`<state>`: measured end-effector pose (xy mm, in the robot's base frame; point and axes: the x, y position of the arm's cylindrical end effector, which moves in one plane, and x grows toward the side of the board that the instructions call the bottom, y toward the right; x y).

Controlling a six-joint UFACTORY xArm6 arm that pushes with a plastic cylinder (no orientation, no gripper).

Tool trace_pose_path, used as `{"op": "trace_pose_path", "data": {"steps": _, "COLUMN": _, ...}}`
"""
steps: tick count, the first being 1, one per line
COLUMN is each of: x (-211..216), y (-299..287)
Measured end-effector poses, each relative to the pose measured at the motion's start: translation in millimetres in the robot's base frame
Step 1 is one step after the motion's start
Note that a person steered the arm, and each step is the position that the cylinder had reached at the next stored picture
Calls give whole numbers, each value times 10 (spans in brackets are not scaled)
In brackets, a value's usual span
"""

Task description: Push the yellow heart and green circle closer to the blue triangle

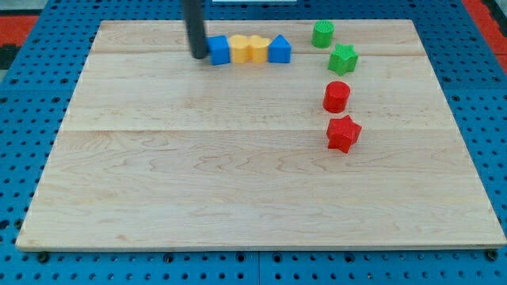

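A row of blocks lies near the view's top: a blue cube (219, 50), a yellow block (239, 49), a yellow heart (257, 49) and a blue triangle (279, 50), all touching side by side. The green circle (322, 34) stands to the right of the triangle, a short gap away. My tip (197, 55) rests on the board against the left side of the blue cube, at the left end of the row.
A green star (343, 59) lies below and right of the green circle. A red cylinder (336, 96) and a red star (343, 133) lie below it on the right side. The wooden board (238, 182) sits on a blue pegboard.
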<state>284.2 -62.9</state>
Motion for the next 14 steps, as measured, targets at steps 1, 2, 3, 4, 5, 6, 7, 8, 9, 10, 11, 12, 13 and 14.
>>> {"op": "trace_pose_path", "data": {"steps": 1, "x": 5, "y": 772}}
{"op": "trace_pose_path", "data": {"steps": 2, "x": 103, "y": 1132}}
{"op": "trace_pose_path", "data": {"steps": 3, "x": 200, "y": 993}}
{"op": "trace_pose_path", "data": {"steps": 4, "x": -125, "y": 498}}
{"op": "trace_pose_path", "data": {"steps": 5, "x": -798, "y": 598}}
{"op": "trace_pose_path", "data": {"steps": 6, "x": -922, "y": 830}}
{"op": "trace_pose_path", "data": {"steps": 7, "x": -908, "y": 1125}}
{"op": "trace_pose_path", "data": {"steps": 8, "x": -920, "y": 1873}}
{"op": "trace_pose_path", "data": {"steps": 9, "x": -924, "y": 2140}}
{"op": "trace_pose_path", "data": {"steps": 10, "x": -927, "y": 2214}}
{"op": "trace_pose_path", "data": {"steps": 11, "x": -849, "y": 2783}}
{"op": "trace_pose_path", "data": {"steps": 12, "x": -775, "y": 2977}}
{"op": "trace_pose_path", "data": {"steps": 13, "x": -640, "y": 2862}}
{"op": "trace_pose_path", "data": {"steps": 14, "x": -418, "y": 2271}}
